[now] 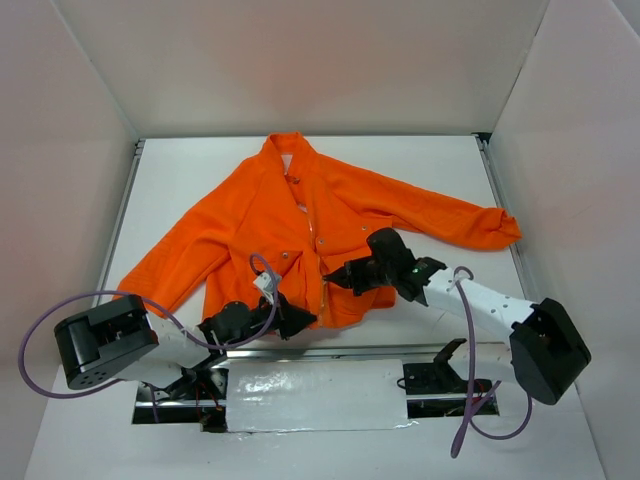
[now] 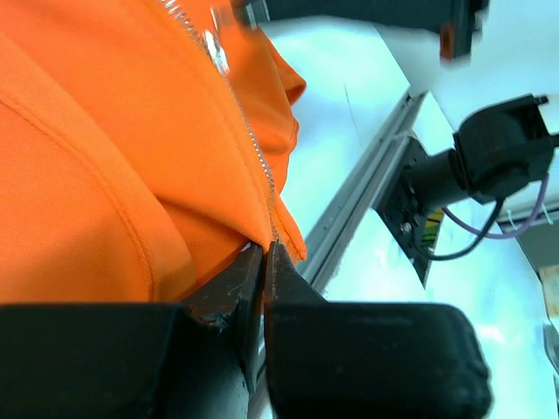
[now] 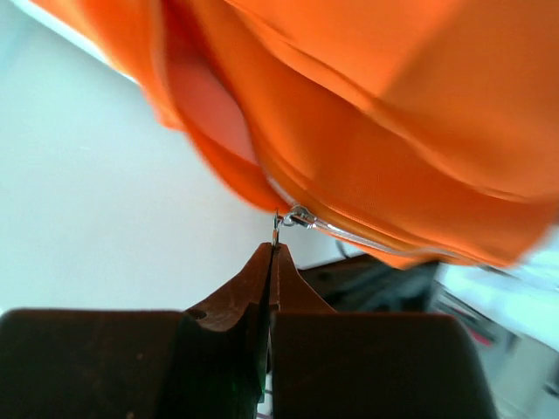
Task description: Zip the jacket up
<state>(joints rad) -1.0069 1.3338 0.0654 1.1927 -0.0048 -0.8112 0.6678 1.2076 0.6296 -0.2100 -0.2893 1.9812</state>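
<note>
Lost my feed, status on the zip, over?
Left tool shut on jacket hem. Right tool shut on zipper pull. Slider low, near hem. Nothing in the way.

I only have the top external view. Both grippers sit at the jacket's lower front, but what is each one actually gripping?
Observer: The right wrist view shows the right gripper shut on the small metal zipper pull.
Operator: And the left one?
Observer: The left gripper is shut on the hem of the jacket, right at the bottom of the zipper.
Operator: Any zipper closed yet?
Observer: In the left wrist view, one line of zipper teeth runs from that grip up to the slider, with orange fabric on both sides.
</note>
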